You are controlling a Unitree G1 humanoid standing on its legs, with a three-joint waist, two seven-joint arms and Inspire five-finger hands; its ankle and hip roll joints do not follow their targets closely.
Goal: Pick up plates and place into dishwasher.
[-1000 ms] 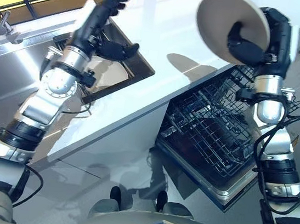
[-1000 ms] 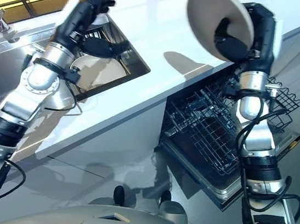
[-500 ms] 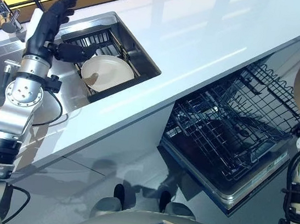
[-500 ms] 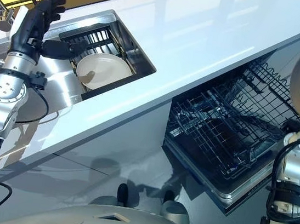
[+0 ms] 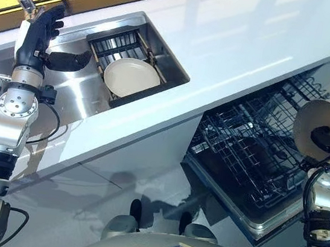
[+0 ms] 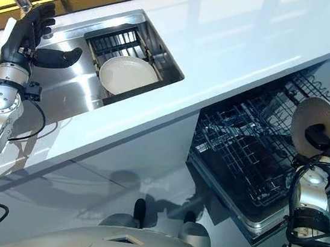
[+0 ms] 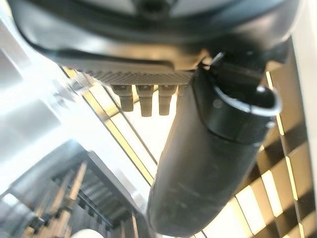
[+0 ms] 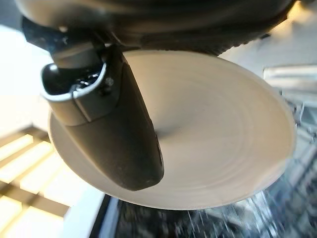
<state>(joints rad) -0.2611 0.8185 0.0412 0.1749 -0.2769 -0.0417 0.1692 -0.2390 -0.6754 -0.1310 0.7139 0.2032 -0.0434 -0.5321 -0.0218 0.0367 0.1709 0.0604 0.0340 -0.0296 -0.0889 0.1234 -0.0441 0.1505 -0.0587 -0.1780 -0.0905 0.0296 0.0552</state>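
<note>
Two plates matter here. The held plate (image 5: 313, 120) is pinched in the right hand (image 5: 326, 140), with the thumb across its face and the rest of the hand behind its back. It stands on edge, probably so it can slip down between the tines of the dishwasher rack (image 5: 242, 161), which sits pulled out just below that hand and towards the robot's middle. The second plate (image 5: 131, 78) leans in a dark drying rack (image 5: 118, 41) inside the sink (image 5: 74, 96), near the left hand (image 5: 38, 34). That hand hangs over the sink with fingers straight and thumb spread wide, holding nothing; I judge it is waiting there for the next pick. The bench (image 5: 243, 36) lies between the two hands. The right hand's fingers are hidden behind the held plate, so I cannot tell how far they wrap. The dishwasher rack is cut off beyond that hand, and which slot is meant is unclear.
</note>
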